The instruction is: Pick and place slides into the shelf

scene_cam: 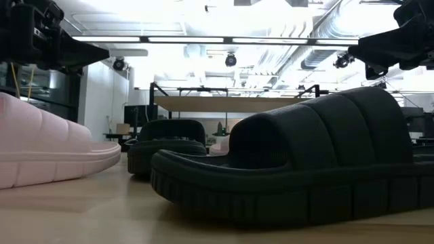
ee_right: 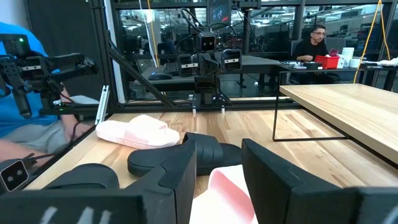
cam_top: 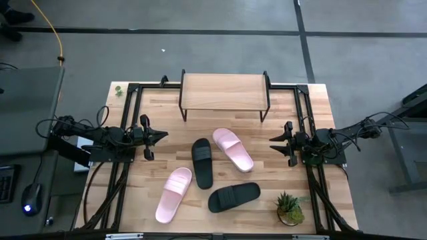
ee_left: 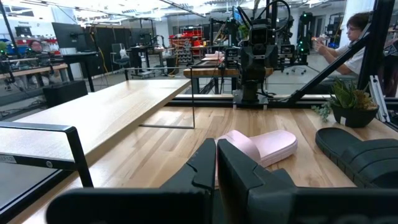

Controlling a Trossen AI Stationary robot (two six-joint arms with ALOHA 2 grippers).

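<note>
The surface (cam_top: 293, 113) carries everything, and the shelf (cam_top: 224, 91) stands at the middle of its far edge with nothing on its board. One shelf, four slides: two pink, two black, all lying loose on the surface between the two arms. The far pink slide (cam_top: 233, 149) sits nearest the shelf, its long axis slanting from the shelf side toward the right edge; just beside it on the left the first black slide (cam_top: 202, 163) runs nearly straight from far to near. The second black slide (cam_top: 233, 197) lies crosswise toward the near edge, and the near pink slide (cam_top: 173, 194) slants off toward the near left corner. The right pincer (cam_top: 272, 143) hovers at the right edge, fingers part-way open and holding nothing, pointing inward at the far pink slide, which looks like its nearest pick. The left pincer (cam_top: 164, 135) hangs at the left edge, fingers closed together and empty, with the first black slide and the near pink slide closest to it. One small potted plant (cam_top: 289, 208) stands at the near right corner.
</note>
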